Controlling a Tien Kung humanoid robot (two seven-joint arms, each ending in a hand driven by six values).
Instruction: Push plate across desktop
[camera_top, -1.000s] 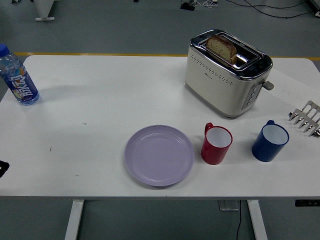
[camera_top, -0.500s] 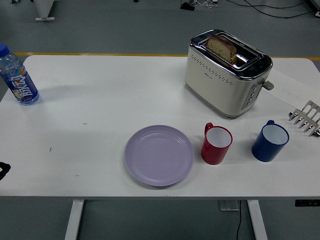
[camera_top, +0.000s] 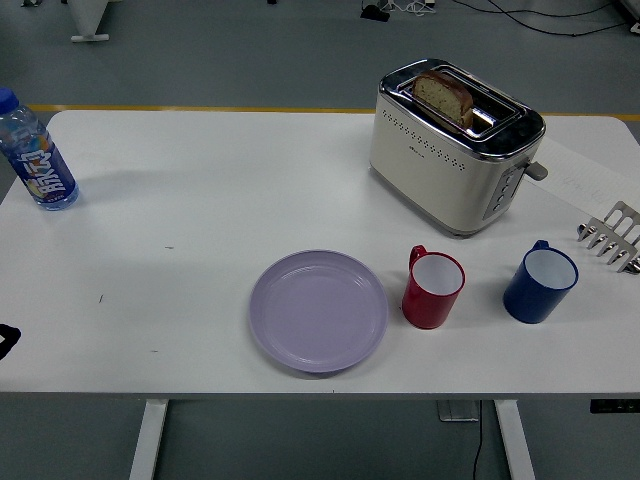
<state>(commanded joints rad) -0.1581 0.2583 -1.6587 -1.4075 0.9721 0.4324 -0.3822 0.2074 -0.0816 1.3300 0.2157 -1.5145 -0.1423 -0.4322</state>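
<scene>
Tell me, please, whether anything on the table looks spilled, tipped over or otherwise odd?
Nothing stands out. The plate lies flat and empty, the red cup, blue cup and bottle stand upright, and the toaster holds a slice of bread. No spills show on the table.

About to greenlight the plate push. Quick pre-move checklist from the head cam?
1. Plate empty and flat on the table: ok.
2. Clear lane to the plate's left: ok.
3. Clearance on its right: not ok, red mug sits close beside the rim.
4. Left hand placement: not ok, only a black tip shows at the left edge, far from the plate.
5. Left hand fingers: cannot tell.
6. Right hand position: cannot tell, out of view.
</scene>
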